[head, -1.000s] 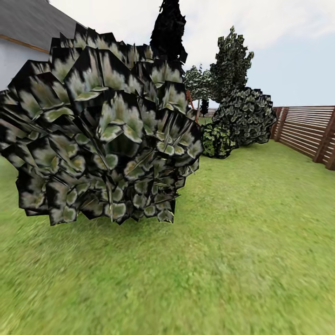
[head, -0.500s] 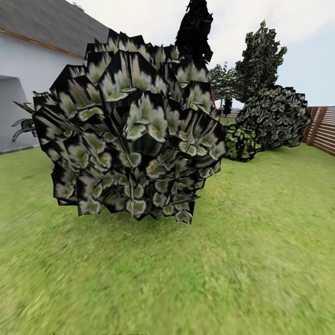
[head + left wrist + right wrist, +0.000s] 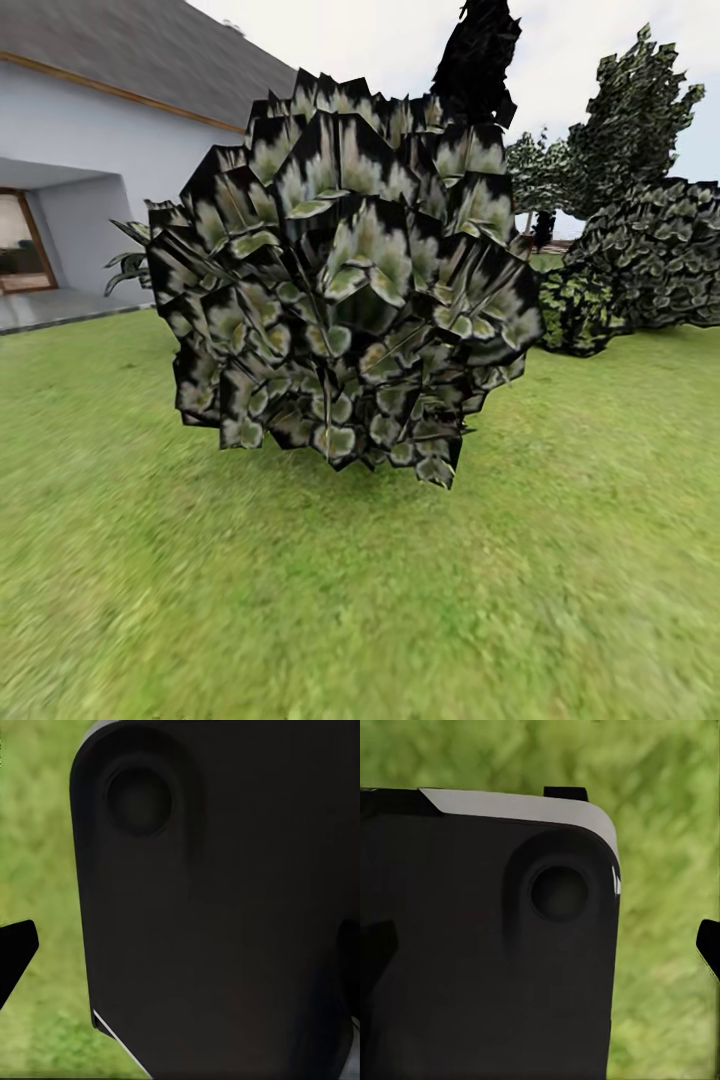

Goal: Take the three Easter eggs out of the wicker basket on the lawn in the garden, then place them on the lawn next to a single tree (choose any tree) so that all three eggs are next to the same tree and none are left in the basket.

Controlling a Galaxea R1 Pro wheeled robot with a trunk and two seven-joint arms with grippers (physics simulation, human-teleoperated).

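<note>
Looking across the lawn (image 3: 560, 560), we meet a large bush (image 3: 345, 280) close ahead, smaller bushes (image 3: 650, 260) and dark trees (image 3: 480, 55) beyond, and a house (image 3: 90, 130) far left. Our wrist views show dark casing (image 3: 225, 907) over grass; we cannot tell how either gripper's jaws stand.

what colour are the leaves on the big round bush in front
Dark, near-black leaves with pale green centres on the big round bush; head view shows it best.
</note>
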